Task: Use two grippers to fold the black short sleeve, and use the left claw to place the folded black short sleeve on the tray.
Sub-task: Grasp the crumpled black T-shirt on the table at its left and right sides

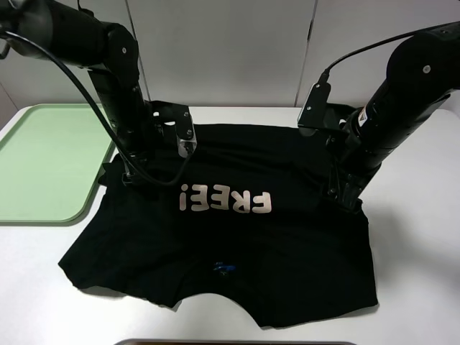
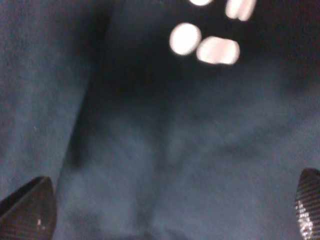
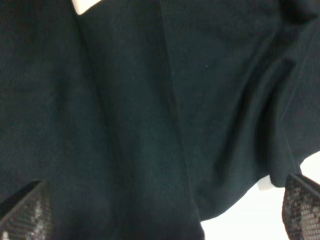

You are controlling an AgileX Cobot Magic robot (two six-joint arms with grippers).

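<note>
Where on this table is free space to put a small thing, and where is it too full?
Free: the tray, left of the black short sleeve; the bare table right of the garment; the table corner in front of the tray. Crowded: the middle, covered by the garment, with the left gripper and right gripper over it.

White table and panelled wall

The white table (image 1: 420,287) shows its smooth, matt top at 3, 5 and 8 o'clock in the high view. Behind it, at 12 o'clock, stands a pale grey wall (image 1: 230,50) of flat panels split by thin upright seams. A thin dark strip (image 1: 233,343) lies at 6 o'clock, too cropped to identify.
</note>
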